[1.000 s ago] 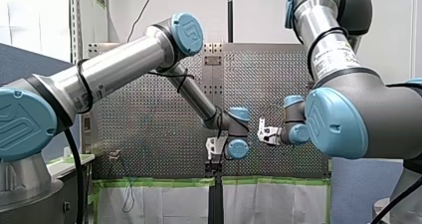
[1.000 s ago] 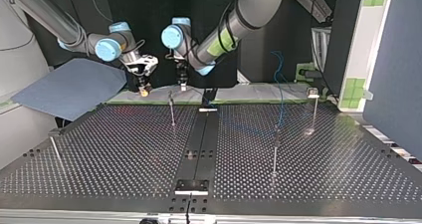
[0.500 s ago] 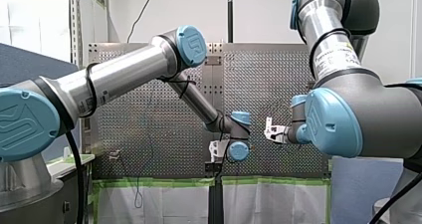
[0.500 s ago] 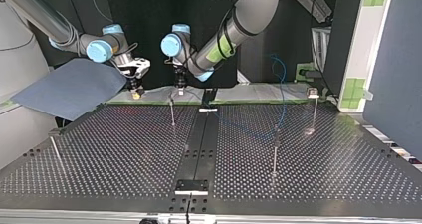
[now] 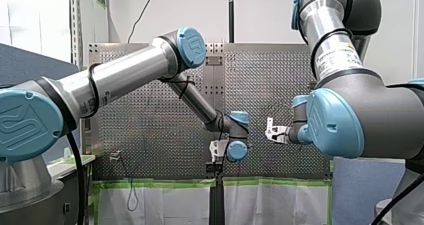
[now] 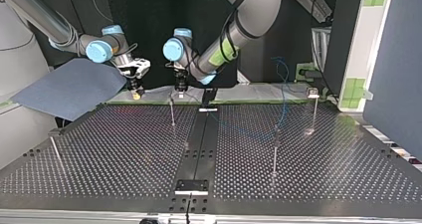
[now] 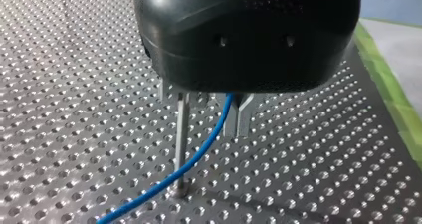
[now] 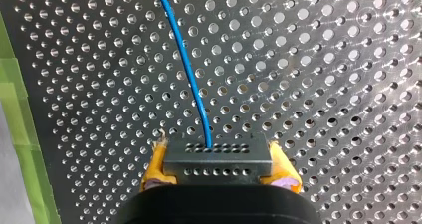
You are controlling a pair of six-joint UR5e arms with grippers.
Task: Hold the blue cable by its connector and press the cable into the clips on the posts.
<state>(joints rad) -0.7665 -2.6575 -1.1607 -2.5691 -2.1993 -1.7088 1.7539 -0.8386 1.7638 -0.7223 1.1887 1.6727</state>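
The blue cable (image 8: 191, 79) leaves a black connector (image 8: 217, 157), and my right gripper (image 8: 219, 180) is shut on that connector with its yellow pads (image 8: 152, 174). In the top view my right gripper (image 6: 135, 90) hangs over the table's far edge at the left. My left gripper (image 6: 180, 86) hangs close by, just above a thin post (image 6: 172, 112). In the left wrist view my left gripper (image 7: 211, 117) is open by the blue cable (image 7: 199, 154), which slants down past the post (image 7: 180, 144) beside its metal fingers (image 7: 239, 122). In the front view, my left gripper (image 5: 216, 150) and right gripper (image 5: 272, 134) stand apart.
More thin posts stand on the perforated table (image 6: 124, 149): one at the left edge (image 6: 53, 152), one right of the middle (image 6: 275, 152) and one far right (image 6: 313, 109). The cable's slack (image 6: 281, 84) loops up at the far right. A blue sheet (image 6: 69, 87) lies beyond the table's left corner.
My right gripper has moved left and slightly down in the top view, carrying the connector. My left gripper sank a little toward the post. The cable's slack at the right has shifted.
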